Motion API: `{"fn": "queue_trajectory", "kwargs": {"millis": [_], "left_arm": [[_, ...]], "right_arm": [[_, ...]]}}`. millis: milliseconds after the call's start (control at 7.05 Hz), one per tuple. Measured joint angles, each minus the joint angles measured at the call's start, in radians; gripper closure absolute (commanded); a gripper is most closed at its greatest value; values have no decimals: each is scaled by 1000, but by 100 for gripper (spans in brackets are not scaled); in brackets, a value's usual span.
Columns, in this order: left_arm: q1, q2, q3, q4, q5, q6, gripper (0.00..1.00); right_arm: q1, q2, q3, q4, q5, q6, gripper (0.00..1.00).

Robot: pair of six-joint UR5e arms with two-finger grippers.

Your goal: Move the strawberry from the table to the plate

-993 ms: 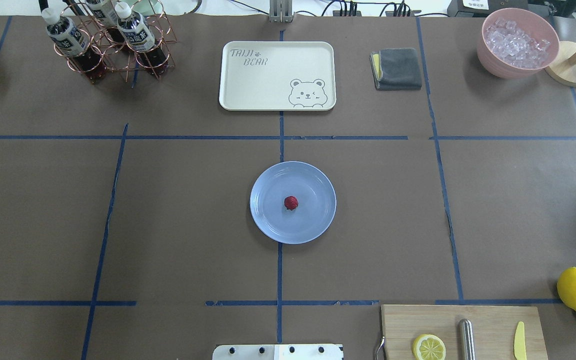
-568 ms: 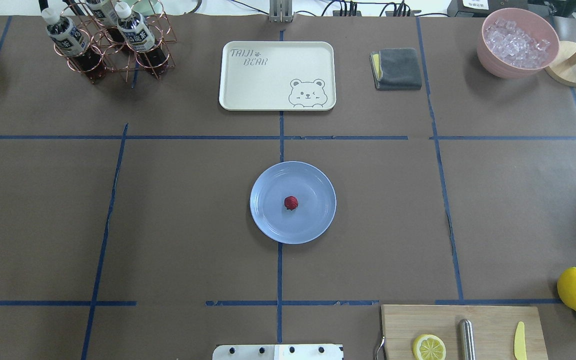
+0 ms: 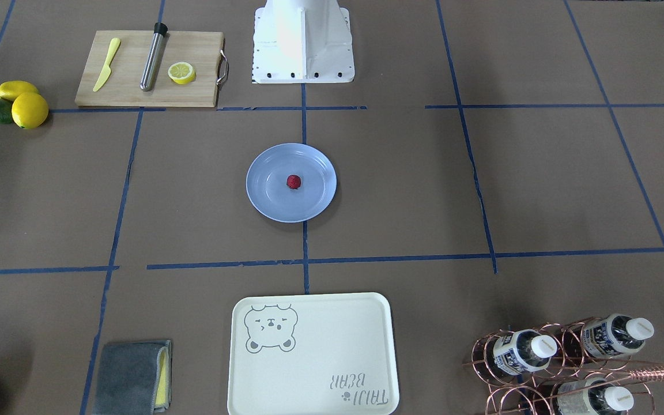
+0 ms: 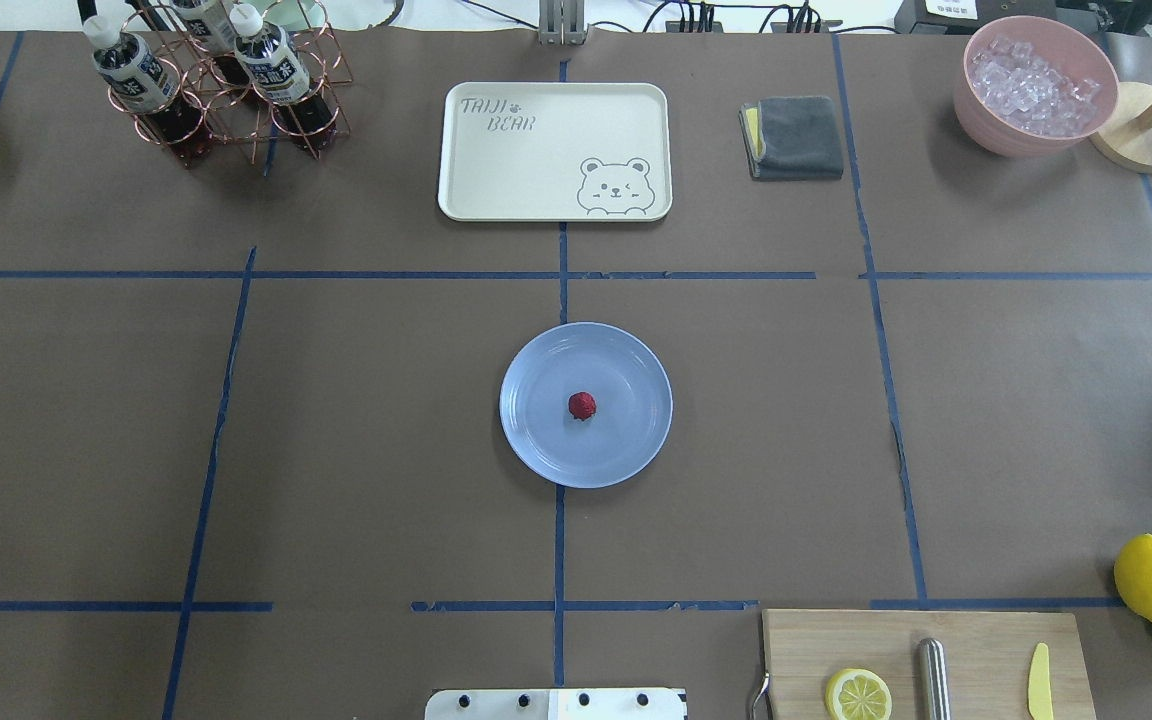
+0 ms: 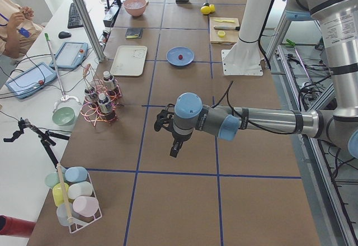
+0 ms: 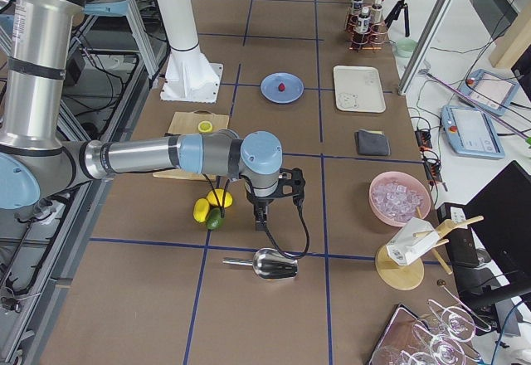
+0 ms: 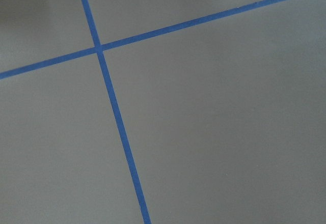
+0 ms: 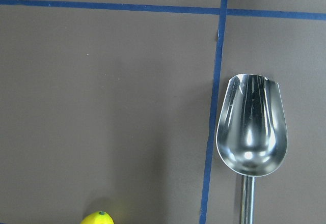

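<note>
The strawberry sat at the centre of the plate, far from the left tool and right tool; how wide either stood could not be told.

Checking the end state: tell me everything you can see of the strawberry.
The strawberry is tiny, dark red, roundish and bumpy, and looks whole; any leaves are too small to tell. It lies near the middle of the pale blue plate, on its flat floor, well inside the rim, casting a small shadow. Only the plate touches it; nothing grips or covers it. The plate sits on the table, over a blue tape line.
</note>
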Motion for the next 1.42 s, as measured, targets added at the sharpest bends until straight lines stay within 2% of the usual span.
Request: {"fn": "queue_trajectory", "kwargs": {"millis": [284, 426, 709, 851, 1419], "left_arm": [[-16, -140, -6, 299, 24, 3, 0], [-48, -181, -5, 377, 64, 54, 0], [-105, -193, 24, 415, 92, 248, 0], [-113, -191, 37, 411, 92, 287, 0], [-117, -185, 78, 338, 85, 309, 0]], "right_arm": [[0, -1, 0, 27, -2, 3, 0], [0, -2, -2, 46, -5, 5, 0], [0, -4, -4, 57, -5, 8, 0], [-1, -3, -4, 68, -5, 9, 0], [-28, 3, -14, 173, -10, 88, 0]]}}
